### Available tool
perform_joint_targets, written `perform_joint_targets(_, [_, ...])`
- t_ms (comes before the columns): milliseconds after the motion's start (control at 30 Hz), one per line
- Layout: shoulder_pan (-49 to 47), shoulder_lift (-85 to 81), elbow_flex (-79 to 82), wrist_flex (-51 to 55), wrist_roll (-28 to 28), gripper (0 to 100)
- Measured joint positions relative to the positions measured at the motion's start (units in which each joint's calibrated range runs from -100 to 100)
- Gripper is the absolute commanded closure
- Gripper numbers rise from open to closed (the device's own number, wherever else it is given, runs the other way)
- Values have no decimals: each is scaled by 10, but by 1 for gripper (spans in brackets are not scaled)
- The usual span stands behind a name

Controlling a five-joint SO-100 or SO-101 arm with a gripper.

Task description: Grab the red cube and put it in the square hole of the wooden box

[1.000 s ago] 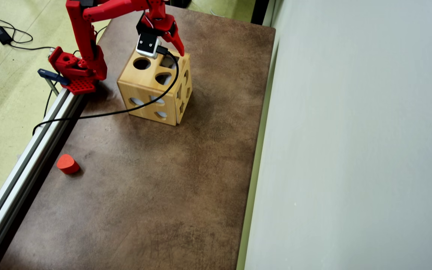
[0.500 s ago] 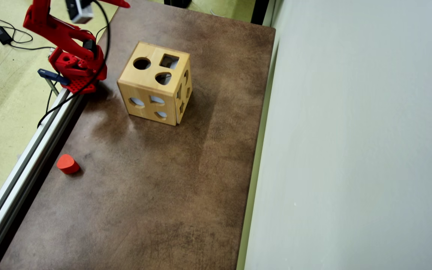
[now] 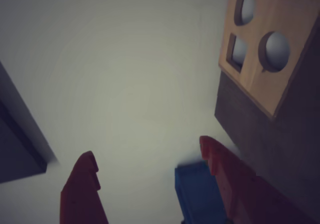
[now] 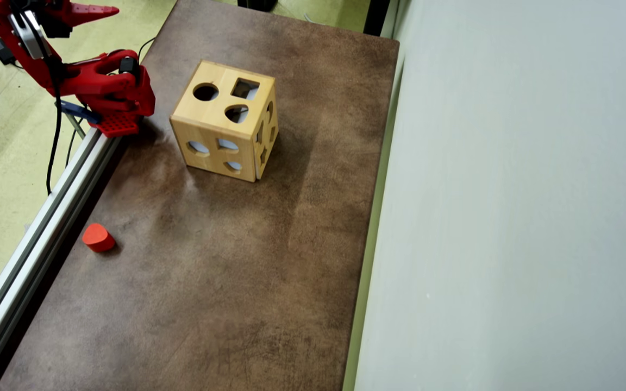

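The wooden box (image 4: pixel 191 111) stands on the brown table, with a round hole, a teardrop-like hole and the square hole (image 4: pixel 245 88) in its top face. The red cube shows in neither view. In the overhead view the red arm is folded back at the top left corner, off the table, and one of its fingers (image 4: pixel 93 9) points right. In the wrist view my gripper (image 3: pixel 146 148) is open with nothing between its fingers. The box (image 3: pixel 295 8) and its square hole (image 3: pixel 238 52) sit at the upper right of that view.
An orange-red rounded block (image 4: pixel 98 237) lies near the table's left edge, beside an aluminium rail (image 4: pixel 47 217). The arm's base (image 4: pixel 120 108) and a blue clamp (image 4: pixel 76 111) sit at the rail's far end. A pale wall (image 4: pixel 508 190) borders the table's right side.
The arm has swung from above the box's square hole back to the top left corner, off the table. The box's top face is now uncovered. Box and rounded block have not moved.
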Motion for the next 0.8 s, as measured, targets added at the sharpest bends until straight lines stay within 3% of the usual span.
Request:
perform_joint_targets(267, [122,-3,46,0,0,71])
perform_joint_targets(500, [134,-3,50,0,1,100])
perform_joint_targets(800, [134,-4,50,2,1,97])
